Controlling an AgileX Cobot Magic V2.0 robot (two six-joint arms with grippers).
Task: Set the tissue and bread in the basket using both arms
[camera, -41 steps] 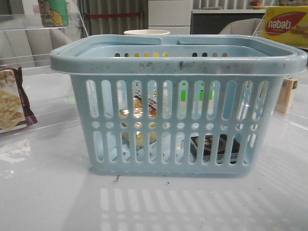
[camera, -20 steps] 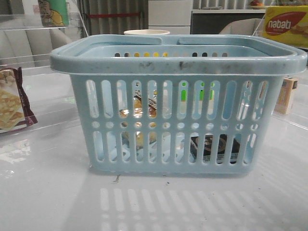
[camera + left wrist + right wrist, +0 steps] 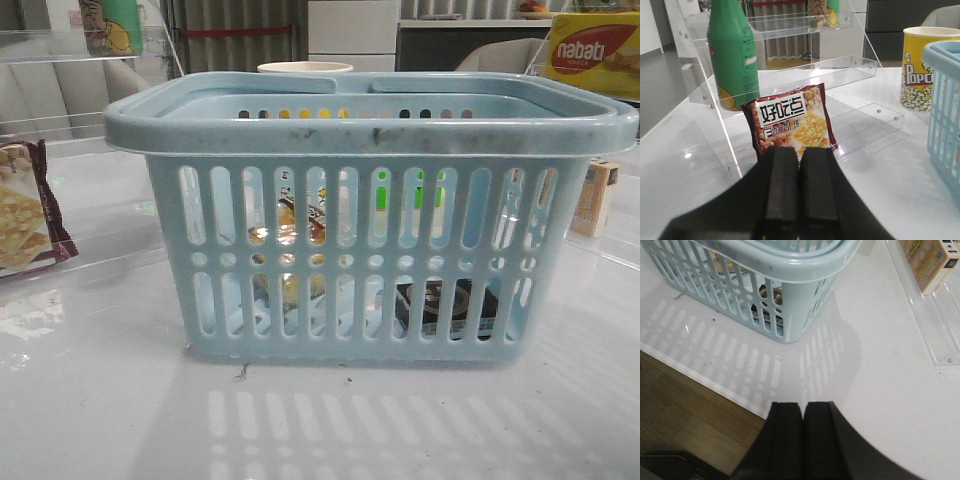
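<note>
Basket [image 3: 370,140], "nabati" box [image 3: 594,52] seemingly behind.

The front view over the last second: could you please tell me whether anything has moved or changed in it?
Nothing visibly changed. The basket stands in the same place on the table, with the bread and the tissue lying inside it as before, and the cracker packet is still at the left edge. No hand appears in this view at any moment.
</note>
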